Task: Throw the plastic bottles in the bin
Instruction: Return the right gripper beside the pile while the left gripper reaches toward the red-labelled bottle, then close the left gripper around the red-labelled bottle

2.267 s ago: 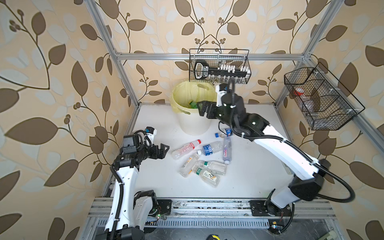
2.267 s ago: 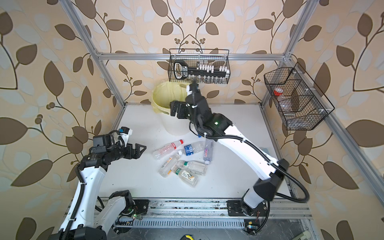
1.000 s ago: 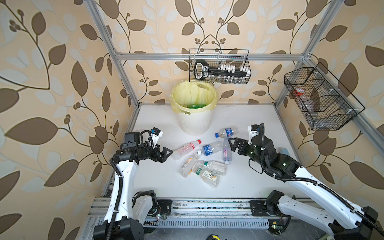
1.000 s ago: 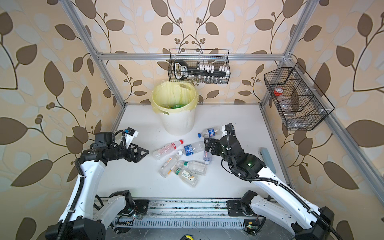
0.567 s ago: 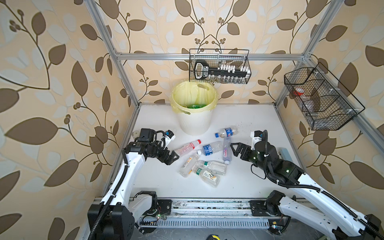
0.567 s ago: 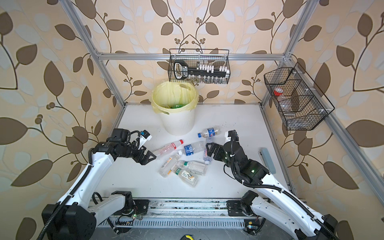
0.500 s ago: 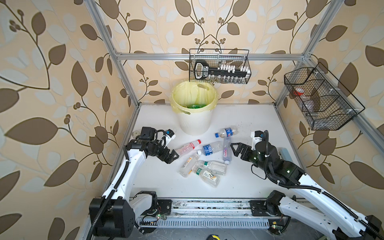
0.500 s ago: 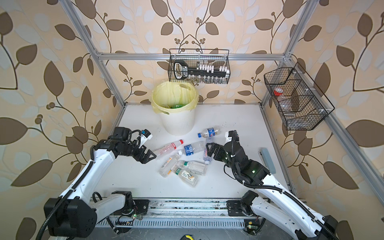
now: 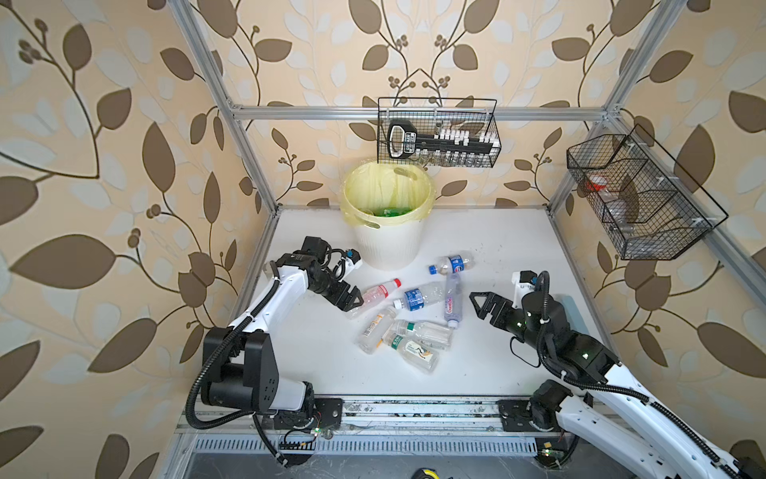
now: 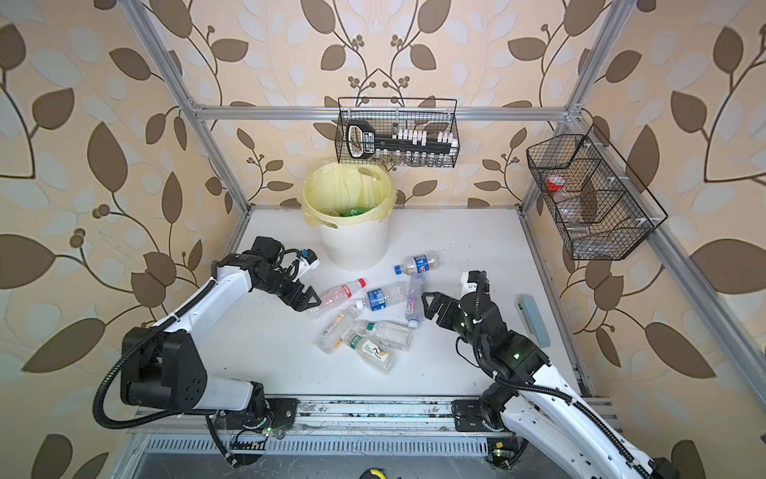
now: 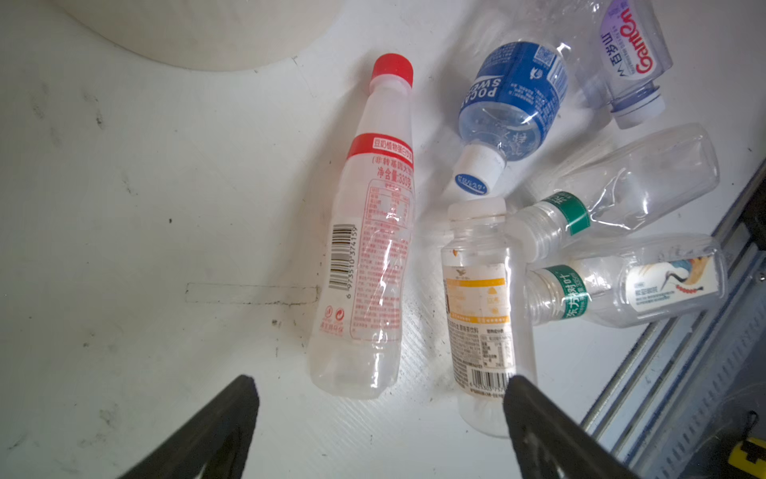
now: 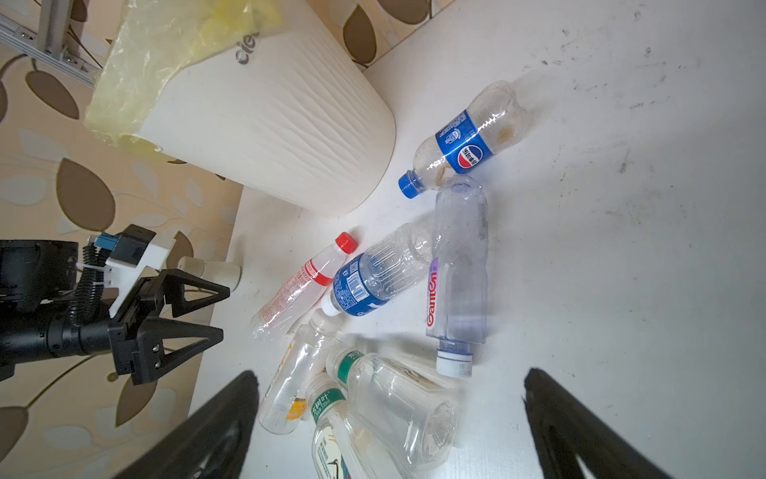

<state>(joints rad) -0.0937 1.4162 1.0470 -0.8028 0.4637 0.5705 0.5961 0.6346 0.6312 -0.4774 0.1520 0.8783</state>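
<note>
**Bottles point(image 9: 422, 329) loose on the counter point(image 9: 518, 249), both grippers open**

Seven plastic bottles lie on their sides in a loose cluster in front of the bin point(image 9: 387, 249). The bin stands at the back of the counter with a yellow bag point(image 9: 385, 182) folded over its rim, and something green shows inside it.

The blue-capped bottle point(image 9: 452, 263) lies nearest the bin, its neck just beside the base of the purple-labelled bottle point(image 9: 452, 300). Next to that one lie the blue-labelled bottle point(image 10: 378, 299) and the red-capped bottle point(image 9: 375, 293). Nearer the front edge, the orange-labelled bottle point(image 9: 375, 329) and two green-banded bottles point(image 9: 414, 352) are bunched together.

The left gripper point(image 9: 354, 302) hovers at the base end of the red-capped bottle, jaws wide apart and holding nothing. In the left wrist view that base lies just ahead of the gap between the fingertips point(image 11: 244, 390).

The right gripper point(image 9: 474, 306) hangs near the cap end of the purple-labelled bottle, jaws spread and empty.

Two black wire baskets hang above the counter, one on the back rail point(image 9: 437, 132) and one on the right side point(image 9: 638, 199).
</note>
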